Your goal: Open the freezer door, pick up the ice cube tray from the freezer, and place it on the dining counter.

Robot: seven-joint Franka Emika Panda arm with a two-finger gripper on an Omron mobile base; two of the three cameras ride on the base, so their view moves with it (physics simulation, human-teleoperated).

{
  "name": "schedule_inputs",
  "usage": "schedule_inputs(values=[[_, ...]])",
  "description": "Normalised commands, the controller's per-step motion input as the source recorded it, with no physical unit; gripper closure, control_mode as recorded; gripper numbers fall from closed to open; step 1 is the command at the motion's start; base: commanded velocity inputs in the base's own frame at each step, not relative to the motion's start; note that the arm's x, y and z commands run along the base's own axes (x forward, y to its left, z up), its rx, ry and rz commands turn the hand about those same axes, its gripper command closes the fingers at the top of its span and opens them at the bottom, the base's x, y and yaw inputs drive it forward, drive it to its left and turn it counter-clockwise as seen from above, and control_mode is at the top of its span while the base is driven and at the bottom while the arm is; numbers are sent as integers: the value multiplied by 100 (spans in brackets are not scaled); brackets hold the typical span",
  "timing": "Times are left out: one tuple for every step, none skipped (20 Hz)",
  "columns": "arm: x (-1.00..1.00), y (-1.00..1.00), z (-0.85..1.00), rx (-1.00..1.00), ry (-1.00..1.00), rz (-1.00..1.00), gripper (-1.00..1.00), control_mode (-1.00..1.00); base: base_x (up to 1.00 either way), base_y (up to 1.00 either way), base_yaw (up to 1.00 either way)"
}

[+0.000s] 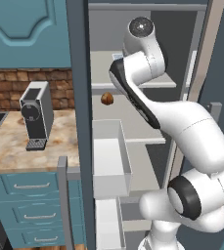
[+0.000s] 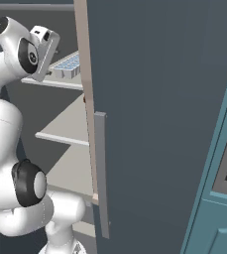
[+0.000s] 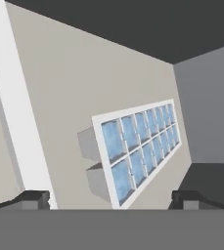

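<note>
Ice cube tray (image 3: 138, 151) flat on the upper shelf (image 3: 64, 97) of the freezer (image 1: 147, 58), just ahead of the gripper (image 3: 111, 197) and between the lines of its two fingertips, not yet touched. Long axis of tray running away from the hand toward the shelf's back corner, short side nearest. Jaws spread wide, holding nothing; freezer door (image 2: 159, 124) swung open.
</note>
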Motion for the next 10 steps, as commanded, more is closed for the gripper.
schedule_inputs(values=[[32, 0, -7, 0, 1, 3, -100, -100, 0, 0, 0], [24, 0, -8, 0, 0, 3, -100, -100, 0, 0, 0], [15, 0, -8, 0, 0, 3, -100, -100, 0, 0, 0], [12, 0, -9, 0, 0, 3, -100, -100, 0, 0, 0], [6, 0, -7, 0, 0, 3, -100, -100, 0, 0, 0], [1, 0, -8, 0, 0, 2, -100, -100, 0, 0, 0], [2, 0, -9, 0, 0, 2, -100, -100, 0, 0, 0], [0, 0, -9, 0, 0, 2, -100, -100, 0, 0, 0], [0, 0, -9, 0, 0, 2, -100, -100, 0, 0, 0], [0, 0, -7, 0, 0, 2, -100, -100, 0, 0, 0]])
